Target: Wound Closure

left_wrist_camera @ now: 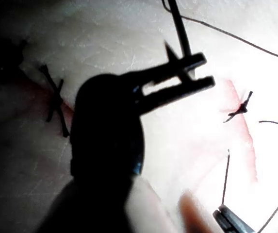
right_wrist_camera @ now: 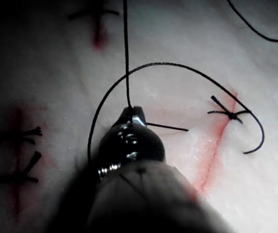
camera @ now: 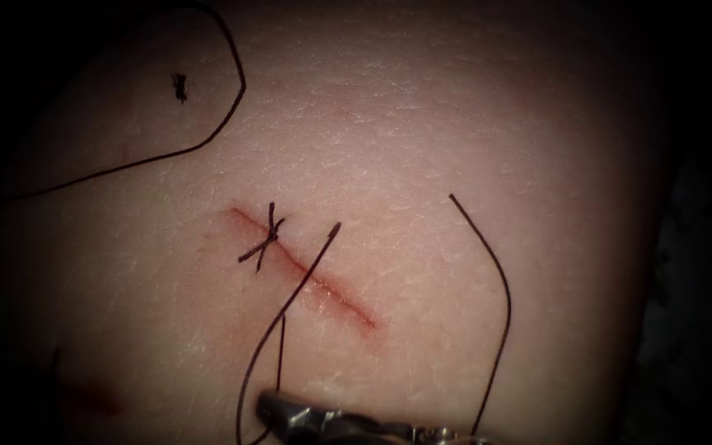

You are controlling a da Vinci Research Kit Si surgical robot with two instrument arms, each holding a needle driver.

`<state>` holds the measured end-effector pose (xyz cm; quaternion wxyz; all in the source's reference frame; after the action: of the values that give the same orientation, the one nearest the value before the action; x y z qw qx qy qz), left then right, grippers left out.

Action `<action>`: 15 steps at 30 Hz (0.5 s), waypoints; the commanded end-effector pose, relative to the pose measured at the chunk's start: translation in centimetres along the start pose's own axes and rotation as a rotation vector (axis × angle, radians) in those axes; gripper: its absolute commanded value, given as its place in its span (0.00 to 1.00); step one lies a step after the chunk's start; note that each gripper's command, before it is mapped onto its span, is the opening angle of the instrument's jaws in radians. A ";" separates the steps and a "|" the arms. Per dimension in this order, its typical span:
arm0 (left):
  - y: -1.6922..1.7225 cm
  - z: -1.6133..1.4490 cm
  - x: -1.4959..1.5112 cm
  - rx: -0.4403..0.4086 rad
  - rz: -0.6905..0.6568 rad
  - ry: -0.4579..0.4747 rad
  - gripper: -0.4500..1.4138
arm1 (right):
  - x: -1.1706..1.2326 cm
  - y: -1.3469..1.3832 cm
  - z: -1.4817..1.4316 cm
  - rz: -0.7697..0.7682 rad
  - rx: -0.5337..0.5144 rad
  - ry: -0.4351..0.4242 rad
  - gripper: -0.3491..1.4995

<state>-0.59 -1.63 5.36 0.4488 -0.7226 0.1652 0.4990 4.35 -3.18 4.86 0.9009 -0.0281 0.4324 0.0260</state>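
The cut (camera: 323,284) runs slantwise across the tissue (camera: 471,124), with one tied stitch (camera: 265,239) near its upper left end. My right tool (camera: 264,404) enters at the bottom edge, just left of the cut's lower end. Its jaws are shut on a thin thread (camera: 281,354) that rises from their tip, as the right wrist view shows (right_wrist_camera: 131,112). A long strand (camera: 290,305) crosses the cut beside it. My left tool (left_wrist_camera: 206,72) hangs above the tissue with its jaws shut on the dark needle (left_wrist_camera: 180,29), which is clear of the tissue.
A loose thread (camera: 500,313) curves down right of the cut. At the upper left lie a thread loop (camera: 232,107) and an older knot (camera: 179,86). Other old stitches (right_wrist_camera: 20,155) sit beside red-stained marks on the tissue.
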 end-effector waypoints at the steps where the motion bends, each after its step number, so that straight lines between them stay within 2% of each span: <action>1: 0.04 -0.05 -0.10 0.003 -0.003 -0.002 0.00 | 0.22 -0.25 0.01 -0.001 0.016 0.014 0.00; 4: 0.03 -0.05 -0.10 0.006 -0.003 -0.002 0.00 | 0.55 -0.45 -0.11 -0.007 0.041 0.030 0.00; 6: 0.03 -0.05 -0.10 0.006 -0.003 -0.002 0.00 | 0.86 -0.62 -0.22 -0.018 0.057 0.051 0.00; 8: 0.03 -0.05 -0.10 0.006 -0.003 -0.002 0.00 | 1.05 -0.68 -0.29 -0.031 0.065 0.064 0.00; 15: 0.03 -0.05 -0.10 0.006 -0.003 -0.002 0.00 | 1.47 -0.80 -0.42 -0.065 0.077 0.084 0.00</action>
<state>-0.59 -1.62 5.36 0.4508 -0.7216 0.1670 0.4982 4.91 -3.90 3.44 0.8835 -0.0100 0.4679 -0.0212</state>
